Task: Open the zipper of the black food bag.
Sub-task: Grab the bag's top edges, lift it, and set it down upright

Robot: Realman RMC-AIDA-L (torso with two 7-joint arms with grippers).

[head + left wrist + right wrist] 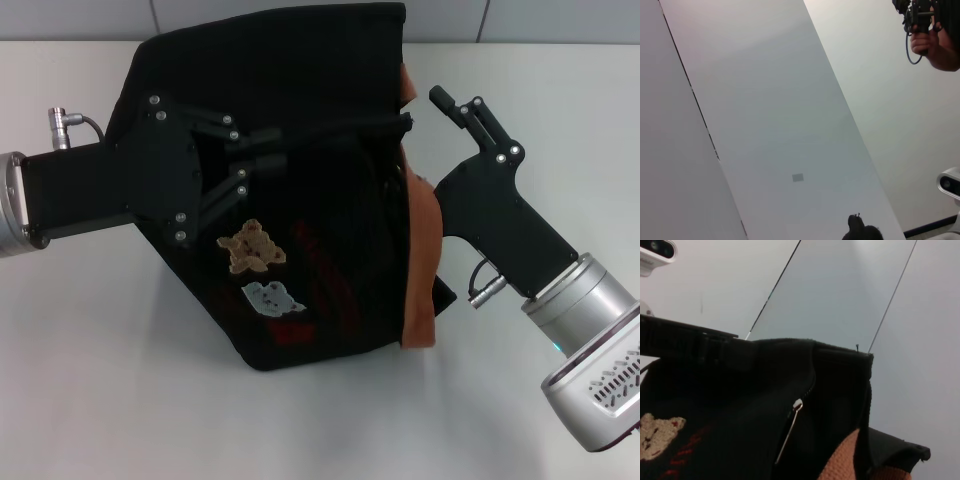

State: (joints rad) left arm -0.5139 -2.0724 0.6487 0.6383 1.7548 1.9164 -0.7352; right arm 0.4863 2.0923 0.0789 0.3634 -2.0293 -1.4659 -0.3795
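Note:
The black food bag [300,90] stands upright on the white table, its tan and white bear patches on its front and its orange-brown trim [420,250] on the right. My left gripper [266,148] reaches in from the left over the bag, with its jaws closed on the black fabric. My right gripper [452,102] hovers just right of the bag's far right corner, not touching it. In the right wrist view the zipper [811,382] runs down the black food bag [740,405], and its silver pull tab [790,427] hangs loose.
The white table [120,380] spreads around the bag, with a pale wall behind it. The left wrist view shows wall panels [770,125], a person's hand [932,47] holding a device, and a white camera housing [951,184].

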